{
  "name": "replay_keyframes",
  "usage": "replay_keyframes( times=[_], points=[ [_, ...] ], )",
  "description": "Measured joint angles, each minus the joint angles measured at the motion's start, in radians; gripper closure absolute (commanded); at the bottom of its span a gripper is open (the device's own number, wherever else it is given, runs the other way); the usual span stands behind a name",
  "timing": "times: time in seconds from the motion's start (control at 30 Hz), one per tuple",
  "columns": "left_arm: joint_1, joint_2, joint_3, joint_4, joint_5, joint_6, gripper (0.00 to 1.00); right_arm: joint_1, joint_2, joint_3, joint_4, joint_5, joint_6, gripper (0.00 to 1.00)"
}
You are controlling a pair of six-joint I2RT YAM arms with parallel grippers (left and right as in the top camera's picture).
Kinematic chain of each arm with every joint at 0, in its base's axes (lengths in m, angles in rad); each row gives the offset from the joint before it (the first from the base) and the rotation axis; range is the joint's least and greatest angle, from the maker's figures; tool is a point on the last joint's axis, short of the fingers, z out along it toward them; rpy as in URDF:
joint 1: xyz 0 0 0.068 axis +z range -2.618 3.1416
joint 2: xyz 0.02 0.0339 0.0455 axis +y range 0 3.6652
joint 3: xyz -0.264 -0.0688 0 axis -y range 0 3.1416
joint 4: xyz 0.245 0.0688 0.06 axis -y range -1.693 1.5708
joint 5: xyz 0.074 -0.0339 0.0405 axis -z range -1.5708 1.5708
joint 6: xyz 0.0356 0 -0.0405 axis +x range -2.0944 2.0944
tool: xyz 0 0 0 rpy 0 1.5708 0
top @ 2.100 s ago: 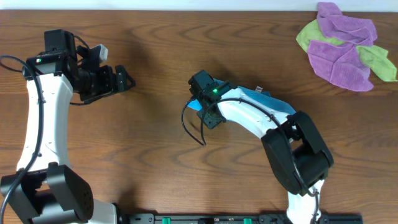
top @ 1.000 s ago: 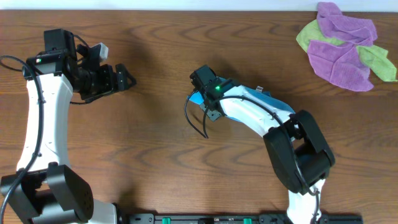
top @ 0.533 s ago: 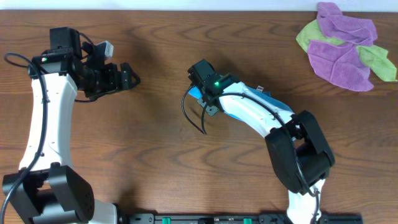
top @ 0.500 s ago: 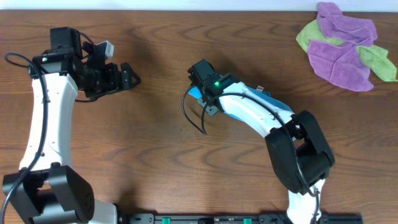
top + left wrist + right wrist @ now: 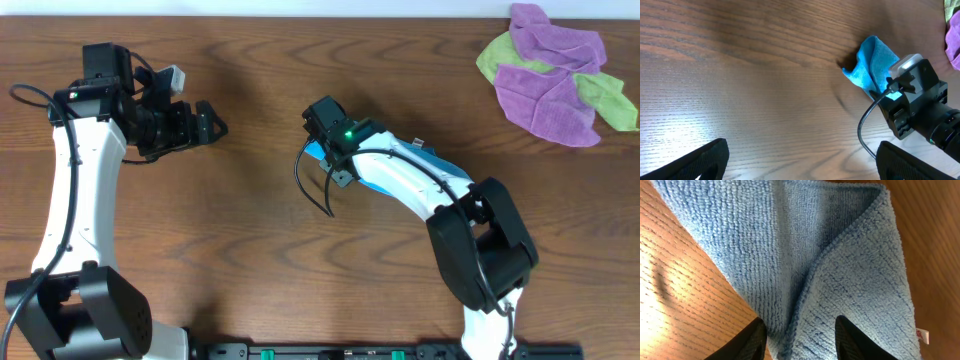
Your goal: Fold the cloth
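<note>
The sky-blue cloth (image 5: 446,167) lies folded at mid-table, mostly under my right arm; a corner shows at its left end (image 5: 314,152). In the right wrist view the cloth (image 5: 840,255) fills the frame, with a folded edge running down between my fingers and its white tag (image 5: 922,336) at the lower right. My right gripper (image 5: 800,341) is open, low over the cloth, its fingers astride that edge; it also shows in the overhead view (image 5: 324,138). My left gripper (image 5: 207,125) is open and empty, over bare table to the far left. The cloth (image 5: 871,62) shows in the left wrist view.
A heap of purple and lime-green cloths (image 5: 555,70) lies at the back right corner. The brown wooden table (image 5: 230,240) has its back edge along the top. My right arm's black cable (image 5: 305,195) loops left of the cloth.
My right gripper has shifted a little toward the back of the table over the cloth's left end. My left gripper has moved slightly to the right. Both stay open.
</note>
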Motion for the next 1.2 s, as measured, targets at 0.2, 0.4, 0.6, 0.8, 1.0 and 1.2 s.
replay_keyframes(
  times=[0.2,0.4,0.6,0.8,1.0,1.2],
  points=[
    [0.0,0.0,0.0,0.0,0.0,0.0,0.05,0.0,0.0,0.008,-0.002,0.014,-0.005,0.55],
    [0.0,0.0,0.0,0.0,0.0,0.0,0.05,0.0,0.0,0.013,-0.003,0.035,-0.018,0.62],
    [0.0,0.0,0.0,0.0,0.0,0.0,0.05,0.0,0.0,0.016,-0.01,0.048,-0.034,0.62],
    [0.0,0.0,0.0,0.0,0.0,0.0,0.05,0.0,0.0,0.018,-0.028,0.06,-0.048,0.91],
    [0.0,0.0,0.0,0.004,0.0,0.0,0.05,0.0,0.0,0.019,-0.029,0.065,-0.053,0.39],
    [0.0,0.0,0.0,0.008,0.0,0.0,0.05,0.0,0.0,0.023,-0.042,0.066,-0.057,0.32]
  ],
)
